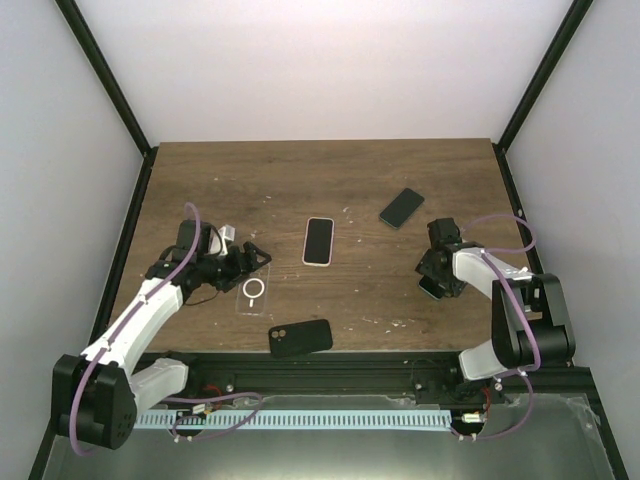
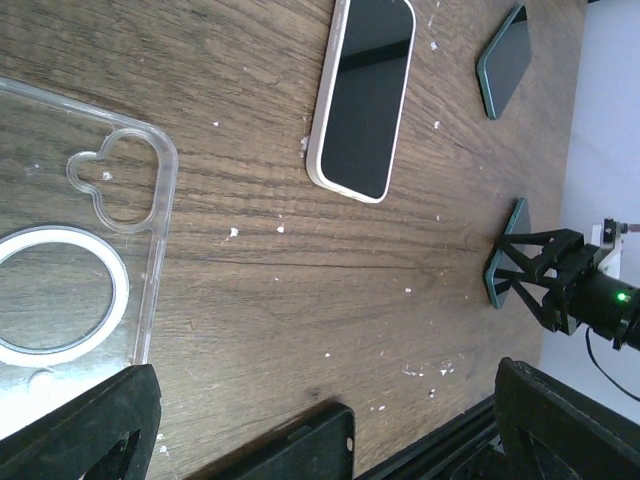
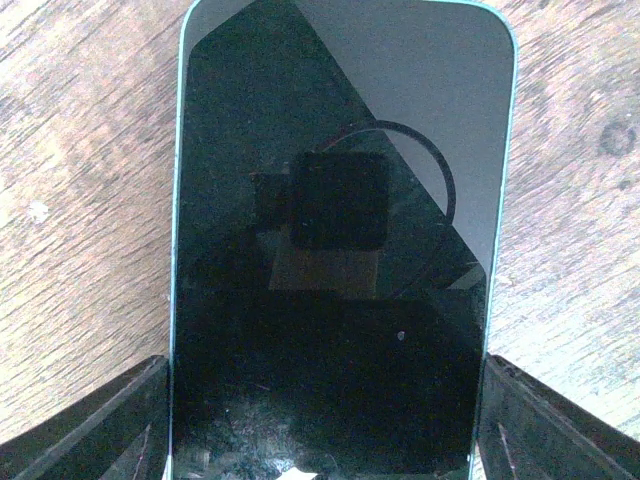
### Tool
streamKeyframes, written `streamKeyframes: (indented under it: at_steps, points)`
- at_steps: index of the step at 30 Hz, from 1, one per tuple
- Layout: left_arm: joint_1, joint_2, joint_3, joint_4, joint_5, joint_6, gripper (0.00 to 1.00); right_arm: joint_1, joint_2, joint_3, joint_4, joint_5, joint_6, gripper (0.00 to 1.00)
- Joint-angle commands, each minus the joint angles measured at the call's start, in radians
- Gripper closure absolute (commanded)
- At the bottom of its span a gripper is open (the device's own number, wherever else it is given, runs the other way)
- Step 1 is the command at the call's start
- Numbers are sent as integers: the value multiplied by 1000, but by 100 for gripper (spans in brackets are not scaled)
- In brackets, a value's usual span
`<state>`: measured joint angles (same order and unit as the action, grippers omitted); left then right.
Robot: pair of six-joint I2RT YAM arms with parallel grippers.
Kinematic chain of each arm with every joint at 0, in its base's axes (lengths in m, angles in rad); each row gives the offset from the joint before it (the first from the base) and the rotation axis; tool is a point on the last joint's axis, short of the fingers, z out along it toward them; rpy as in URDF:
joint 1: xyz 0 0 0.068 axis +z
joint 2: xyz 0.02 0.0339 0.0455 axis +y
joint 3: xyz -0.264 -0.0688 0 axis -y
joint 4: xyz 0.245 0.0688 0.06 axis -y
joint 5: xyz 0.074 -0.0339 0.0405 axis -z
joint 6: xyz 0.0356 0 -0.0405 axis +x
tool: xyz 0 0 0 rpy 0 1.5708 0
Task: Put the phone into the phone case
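Note:
A dark-screened phone with a teal rim (image 3: 330, 250) lies on the wood at the right, and its end peeks out below the fingers (image 1: 429, 290). My right gripper (image 3: 325, 400) (image 1: 438, 275) straddles it, a finger against each long edge. A clear phone case (image 1: 253, 292) (image 2: 60, 150) with a white ring lies at the left. My left gripper (image 1: 252, 256) (image 2: 320, 440) hovers at the case's far end, open and holding nothing. A white-rimmed phone (image 1: 319, 241) (image 2: 362, 95) lies screen up in the middle.
A dark green phone (image 1: 401, 207) (image 2: 505, 60) lies at the back right. A black phone case (image 1: 300, 338) (image 2: 300, 450) sits near the table's front edge (image 1: 330, 356). Black frame posts and white walls enclose the table on three sides.

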<state>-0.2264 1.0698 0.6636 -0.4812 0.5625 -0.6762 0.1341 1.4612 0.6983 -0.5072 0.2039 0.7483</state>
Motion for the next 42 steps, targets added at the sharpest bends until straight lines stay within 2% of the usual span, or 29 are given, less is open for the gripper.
streamKeyframes:
  at_steps: [1, 7, 15, 23, 26, 28, 31, 34, 37, 42]
  points:
    - [-2, -14, -12, 5, 16, 11, 7, 5, 38, -26, 20, -61, 11, 25]
    - [-3, -43, -6, 32, 40, 29, 7, 42, -30, -52, 99, -156, -146, 29]
    - [-3, 31, 86, 0, 73, 54, 10, 104, -137, -104, 222, -400, -258, 41]
    - [-4, 137, 234, -118, 121, 175, 13, 308, -134, -73, 275, -367, -346, 41]
    - [-3, 175, 292, -176, 145, 206, 14, 362, -142, -75, 341, -413, -412, 41]
    - [-3, 202, 313, -194, 175, 224, 15, 408, -146, -74, 378, -424, -473, 42]
    - [-4, 229, 319, -203, 212, 229, 16, 491, -159, -68, 417, -333, -558, 41]
    - [-3, 248, 313, -193, 265, 232, 18, 534, -190, -68, 469, -344, -641, 41]
    - [-3, 279, 323, -214, 311, 251, 20, 562, -229, -75, 519, -384, -718, 43]
    - [-9, 295, 330, -223, 376, 266, 23, 586, -266, -76, 568, -563, -912, 43]
